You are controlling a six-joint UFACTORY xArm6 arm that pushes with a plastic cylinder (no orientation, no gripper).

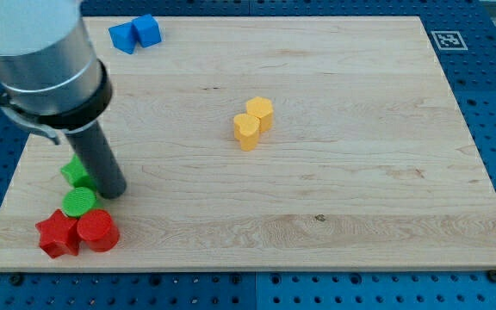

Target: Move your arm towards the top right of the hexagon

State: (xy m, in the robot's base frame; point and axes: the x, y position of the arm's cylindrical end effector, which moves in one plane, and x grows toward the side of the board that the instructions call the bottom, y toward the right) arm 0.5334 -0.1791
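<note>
A yellow hexagon block (pixel 261 113) sits near the board's middle, touching a second yellow block (pixel 247 131) just below-left of it. My tip (pixel 113 191) is at the view's left, far left and below the hexagon. It stands right beside a green block (pixel 76 171) and just above-right of a round green block (pixel 80 202).
A red star block (pixel 57 234) and a round red block (pixel 98 230) lie at the bottom left. Two blue blocks (pixel 123 36) (pixel 147 30) lie at the top left. The wooden board (pixel 360 172) rests on a blue pegboard; a marker tag (pixel 447 40) sits at the top right.
</note>
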